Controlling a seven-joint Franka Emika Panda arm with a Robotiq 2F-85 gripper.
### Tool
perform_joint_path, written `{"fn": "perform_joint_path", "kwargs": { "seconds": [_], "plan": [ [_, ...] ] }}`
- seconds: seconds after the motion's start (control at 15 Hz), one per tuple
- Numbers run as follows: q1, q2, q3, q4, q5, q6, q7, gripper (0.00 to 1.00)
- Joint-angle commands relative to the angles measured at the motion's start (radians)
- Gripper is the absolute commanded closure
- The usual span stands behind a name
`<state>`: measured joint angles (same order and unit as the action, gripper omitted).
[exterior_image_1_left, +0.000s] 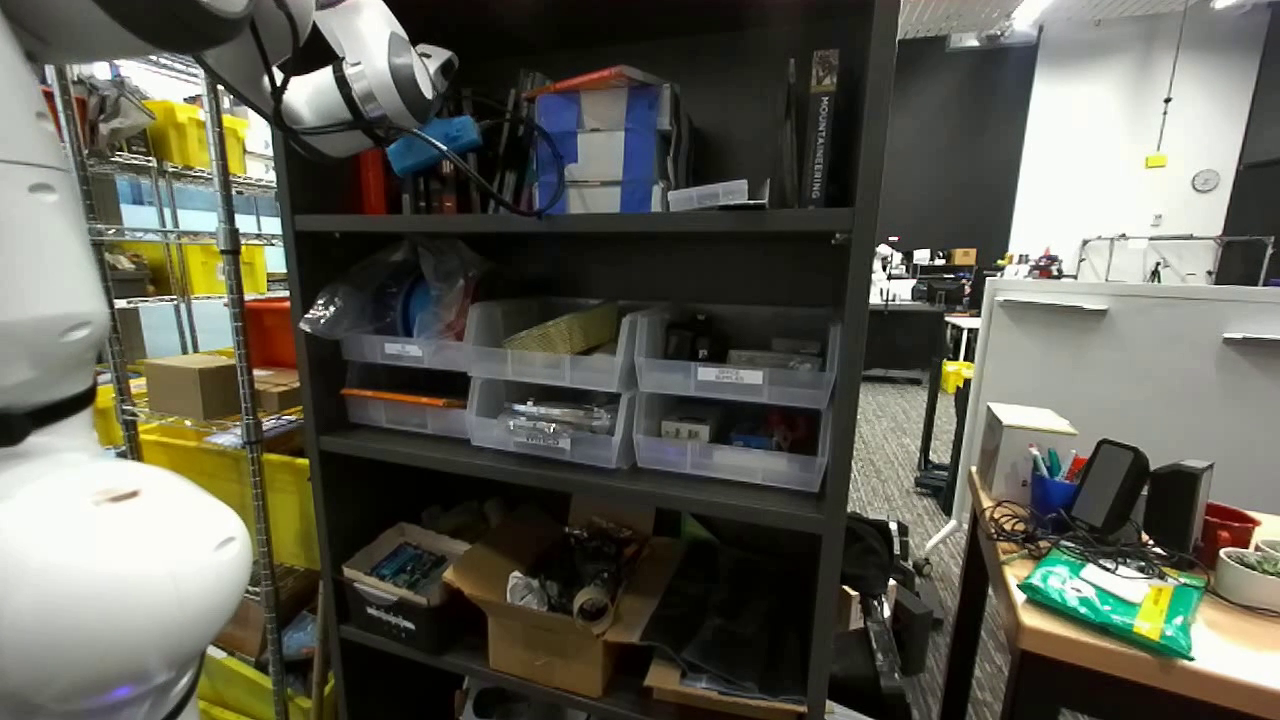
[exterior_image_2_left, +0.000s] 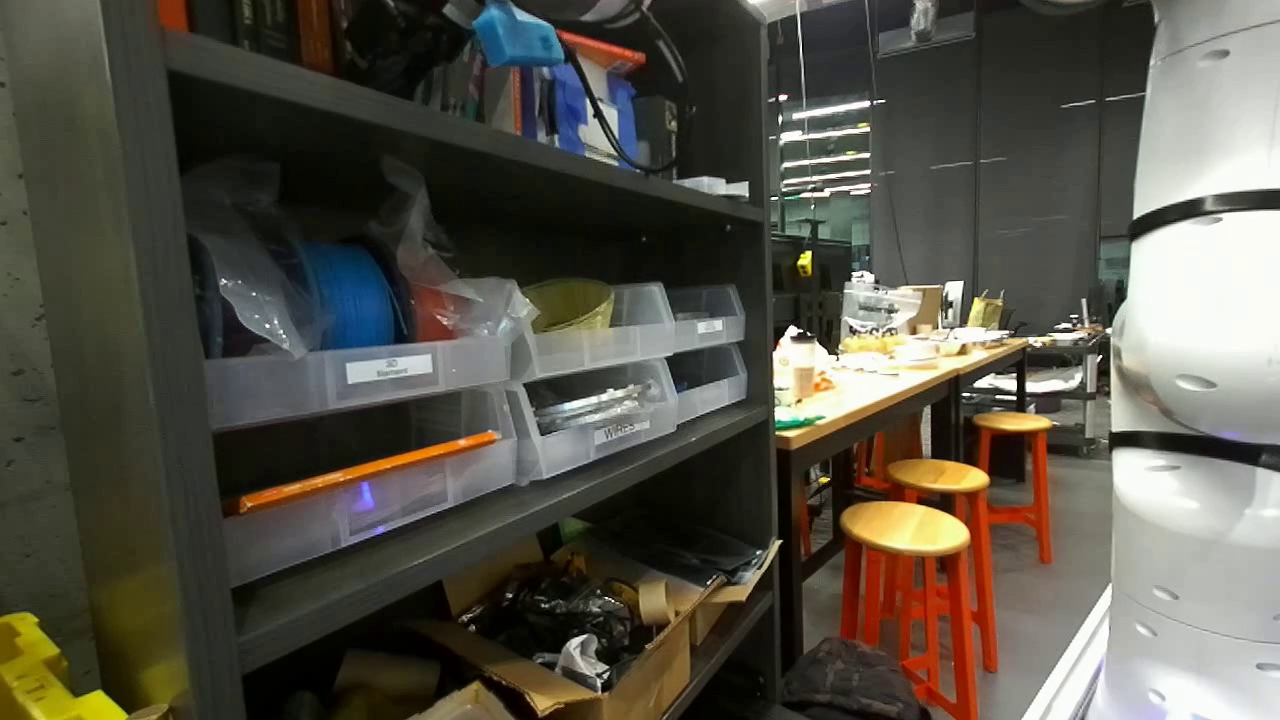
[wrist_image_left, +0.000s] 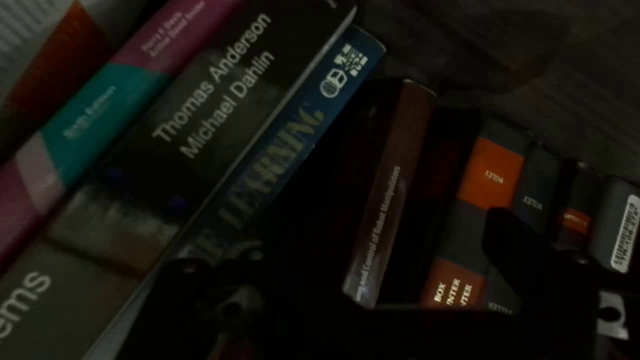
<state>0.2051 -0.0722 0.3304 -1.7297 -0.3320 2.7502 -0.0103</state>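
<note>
In the dim wrist view my gripper (wrist_image_left: 402, 225) stands open in front of a row of upright books, its right finger (wrist_image_left: 517, 255) over the dark spine of a Wiley book. A thin brown robot manipulators book (wrist_image_left: 382, 200) and a thicker grey-and-orange book (wrist_image_left: 492, 172) show between the fingers. The left finger is almost lost in shadow; I cannot tell whether it touches a book. Left of it lean a blue "Learning" book (wrist_image_left: 300, 135) and a thick black book (wrist_image_left: 220, 85). In an exterior view the dark gripper (exterior_image_2_left: 405, 45) is at the top shelf, partly cut off.
The dark shelf unit (exterior_image_1_left: 570, 222) holds a blue-taped stack (exterior_image_1_left: 600, 140) and a Mountaineering book (exterior_image_1_left: 822, 130) on top. Clear plastic bins (exterior_image_1_left: 735, 380) fill the shelf below. A black cable (exterior_image_2_left: 610, 120) loops from the blue-covered wrist part (exterior_image_2_left: 518, 38). Cardboard boxes (exterior_image_1_left: 550, 645) stand lower.
</note>
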Motion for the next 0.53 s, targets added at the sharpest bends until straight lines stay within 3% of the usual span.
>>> {"fn": "perform_joint_path", "kwargs": {
  "seconds": [0.0,0.13,0.2,0.33,0.4,0.47],
  "plan": [
    [-0.002,0.057,0.003,0.062,-0.039,0.022,0.002,0.32],
    [0.000,0.073,0.003,0.077,-0.047,0.024,0.005,0.46],
    [0.001,0.078,0.003,0.083,-0.050,0.023,0.006,0.46],
    [0.001,0.086,0.003,0.090,-0.052,0.022,0.007,0.67],
    [0.002,0.089,0.003,0.093,-0.051,0.022,0.007,0.66],
    [0.002,0.092,0.003,0.096,-0.050,0.023,0.008,0.59]
  ]
}}
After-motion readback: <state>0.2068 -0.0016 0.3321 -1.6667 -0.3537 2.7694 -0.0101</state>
